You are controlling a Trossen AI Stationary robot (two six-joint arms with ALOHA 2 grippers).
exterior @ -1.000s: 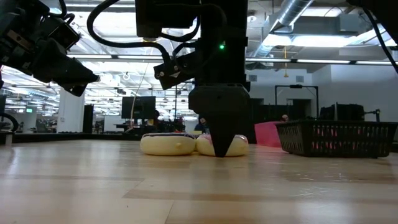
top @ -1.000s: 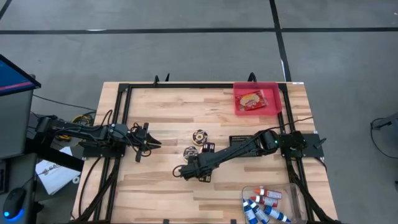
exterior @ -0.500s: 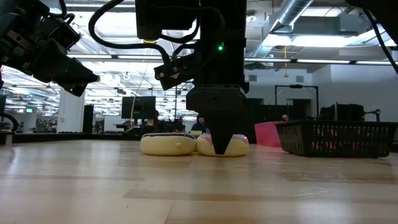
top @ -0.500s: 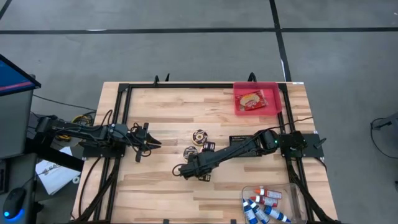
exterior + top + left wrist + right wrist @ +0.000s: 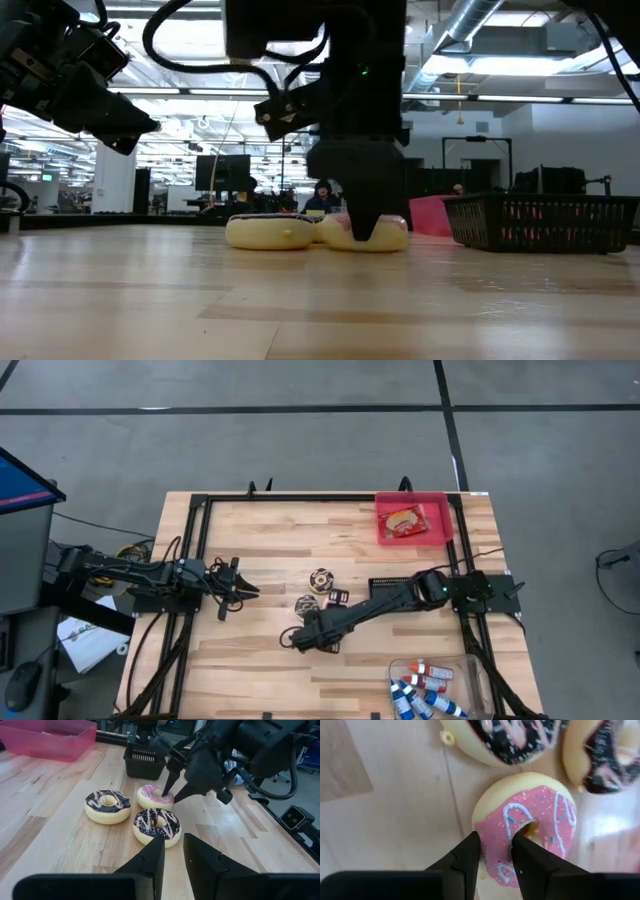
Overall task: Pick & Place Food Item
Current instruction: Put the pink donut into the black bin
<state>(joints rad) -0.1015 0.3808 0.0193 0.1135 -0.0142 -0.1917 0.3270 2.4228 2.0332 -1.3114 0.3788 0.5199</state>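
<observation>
Three donuts lie flat on the wooden table: two chocolate-iced ones [image 5: 107, 806] [image 5: 156, 825] and a pink-iced one [image 5: 151, 797] with white stripes. My right gripper [image 5: 495, 847] slants down onto the pink donut [image 5: 530, 820] and is shut on its ring. My left gripper [image 5: 173, 851] hangs above the table's left part [image 5: 238, 588]. It points at the donuts, its fingers nearly together with nothing between them. My right gripper has one finger [image 5: 520, 845] in the pink donut's hole and the other finger [image 5: 470, 851] outside, against the outer wall [image 5: 482, 827], so it pinches one section of the ring. The fingers come from above, slanting steeply down. The donut lies flat on the table [image 5: 375, 238].
A pink tray [image 5: 440, 532] holding a packaged food item stands at the far right corner. A black mesh basket [image 5: 540, 222] sits right of the donuts, under my right arm. A clear bin of tubes [image 5: 430, 688] stands at the near right. Bare wood lies to the near left.
The pink donut has slid slightly toward the table's right edge, along with my right gripper's fingers. The two chocolate donuts have stayed where they were.
</observation>
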